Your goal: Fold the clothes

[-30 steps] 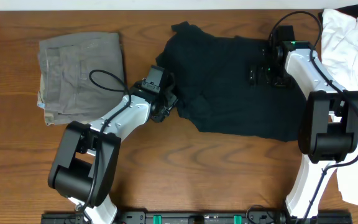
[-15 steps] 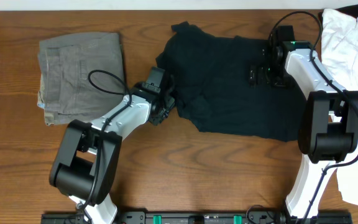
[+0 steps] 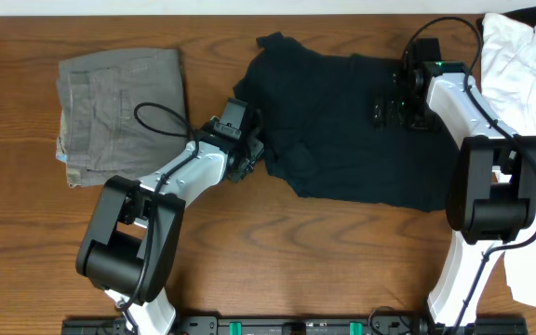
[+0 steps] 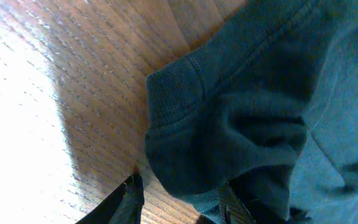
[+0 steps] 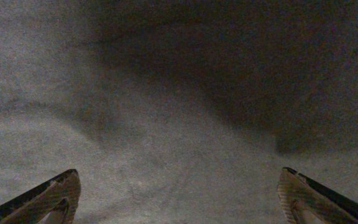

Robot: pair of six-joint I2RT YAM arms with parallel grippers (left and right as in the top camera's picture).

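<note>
The soft black short-sleeved T-shirt (image 3: 352,130) lies spread on the brown wooden bench (image 3: 324,261) beside the folded grey-green trousers (image 3: 119,102), and its long way runs sideways, away from them. The left gripper (image 3: 249,160) sits at the shirt edge nearest the trousers and is closing on the bunched sleeve (image 4: 229,143). The right gripper (image 3: 389,110) hangs wide apart and empty over the far end. Only the left wrist view shows the sleeve at the still-open fingers; from overhead the arm hides it.

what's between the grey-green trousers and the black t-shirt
Bare wooden table, crossed lower down by the left end effector and its looped cable, reaching the black T-shirt; overhead view.
</note>
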